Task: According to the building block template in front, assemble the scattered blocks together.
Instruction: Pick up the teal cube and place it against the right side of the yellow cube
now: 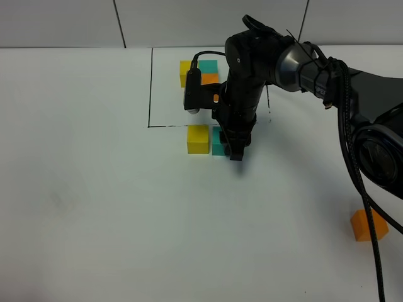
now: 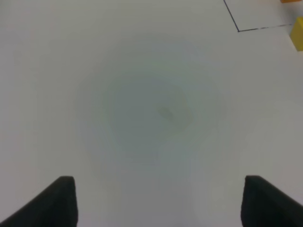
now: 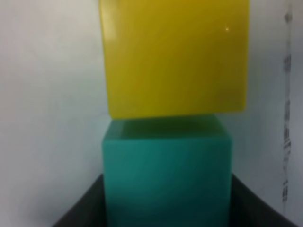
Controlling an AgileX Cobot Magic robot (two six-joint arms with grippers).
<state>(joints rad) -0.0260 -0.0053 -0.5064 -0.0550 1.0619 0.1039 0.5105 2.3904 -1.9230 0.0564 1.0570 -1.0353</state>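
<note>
The black-lined rectangle (image 1: 150,94) frames the three-cube building block template (image 1: 209,68).

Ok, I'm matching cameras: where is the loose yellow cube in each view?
Exterior high: yellow cube mid-picture, just outside the black frame line, beside the teal cube.
Left wrist: sliver at the picture's edge, near that line's corner.
Right wrist: large, beyond the teal cube.
Shared landmark: the frame line.

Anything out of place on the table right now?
The orange cube sits alone at the far right, well apart from the yellow cube and teal cube just outside the template frame. Nothing else stands out.
</note>
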